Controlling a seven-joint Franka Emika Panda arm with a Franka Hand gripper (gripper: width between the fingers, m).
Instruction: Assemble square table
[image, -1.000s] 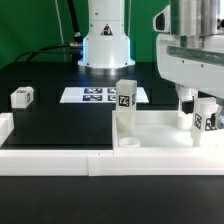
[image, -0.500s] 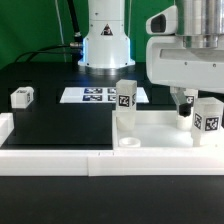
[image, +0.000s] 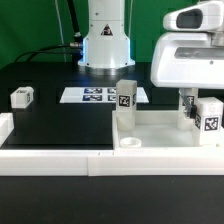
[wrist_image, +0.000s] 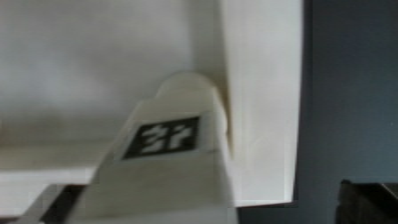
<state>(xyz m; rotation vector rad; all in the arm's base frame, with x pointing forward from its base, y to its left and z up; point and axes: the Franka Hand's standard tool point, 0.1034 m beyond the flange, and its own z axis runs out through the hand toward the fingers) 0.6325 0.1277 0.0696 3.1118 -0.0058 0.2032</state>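
1. The square table top (image: 160, 125) lies flat at the front edge of the black desk (image: 60, 125), toward the exterior view's right, with its raised rim up.
2. The hand (wrist_image: 210, 205) hangs over the part of the top on the exterior view's right. Its fingers (wrist_image: 50, 205) are spread wide apart and grip nothing.
3. A white leg (image: 208, 116) with a black-and-white tag stands upright there. In the wrist view it rises between the two fingers, beside the top's wall, and the finger on that view's left appears to touch it, though that view is blurred.
4. I cannot tell whether this leg sits in a corner socket.
5. A second tagged leg (image: 125, 97) stands upright at the top's far corner on the exterior view's left.
6. A third leg (image: 22, 97) lies loose on the desk near the edge on the exterior view's left, well apart from the top.
7. The marker board (image: 75, 96) lies flat mid-desk, in front of the robot base (image: 105, 45).
8. A white border rail (image: 60, 160) runs along the desk's front edge.
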